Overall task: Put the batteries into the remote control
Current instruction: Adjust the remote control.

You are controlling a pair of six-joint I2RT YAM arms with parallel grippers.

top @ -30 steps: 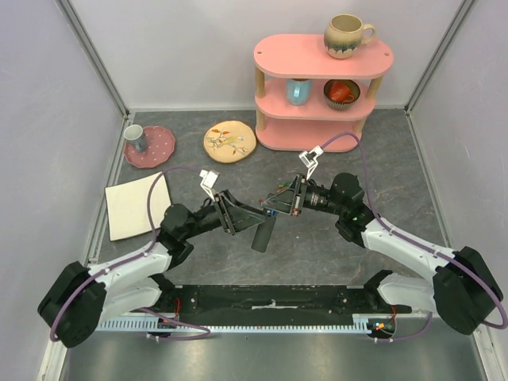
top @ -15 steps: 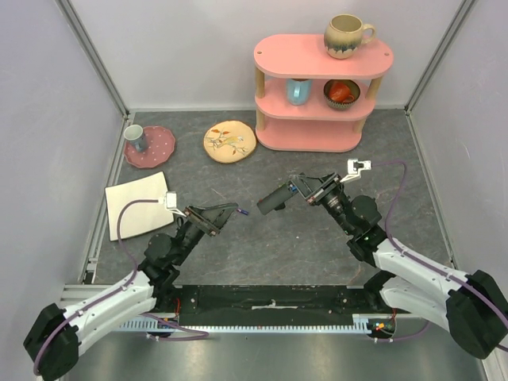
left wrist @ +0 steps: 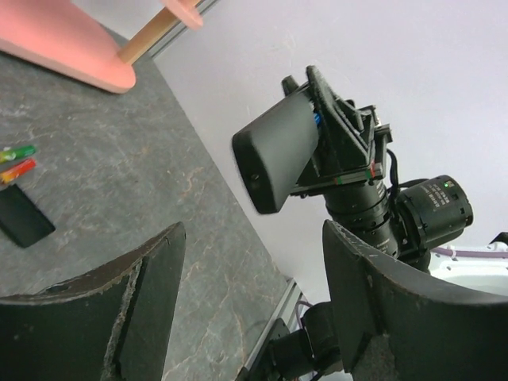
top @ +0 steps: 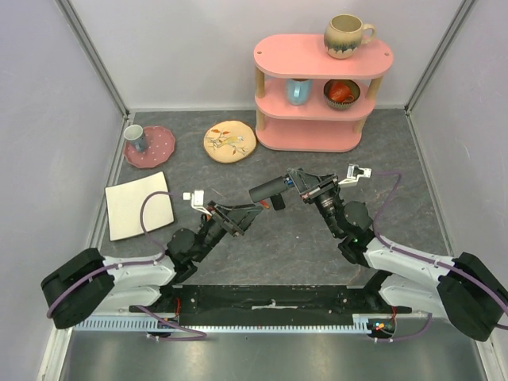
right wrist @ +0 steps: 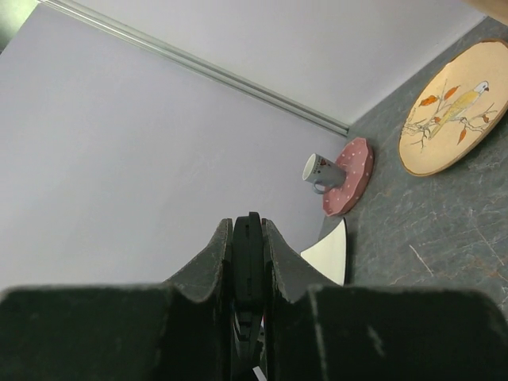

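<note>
Fingers [left wrist: 135,302] of the left gripper [top: 248,212] stand wide apart with nothing between them, high over the table [top: 302,238] and aimed at the remote [left wrist: 278,155]. The remote is off the table, tilted in the air just beyond those open fingers and not touching them. The right gripper [right wrist: 248,234] is nearly closed and clamps the remote by its broad faces at one end, where a bit of blue shows. Past the grippers, two batteries [left wrist: 17,153], one green and one red-orange, lie side by side on the table, near a small black piece [left wrist: 24,216]. A white mat [top: 139,205] lies to the left. Farther back are a bird plate [top: 229,141] and a cup [top: 135,136] on a pink saucer [top: 159,147]. A pink shelf [top: 317,55] with mugs [top: 347,36] stands at the rear.
</note>
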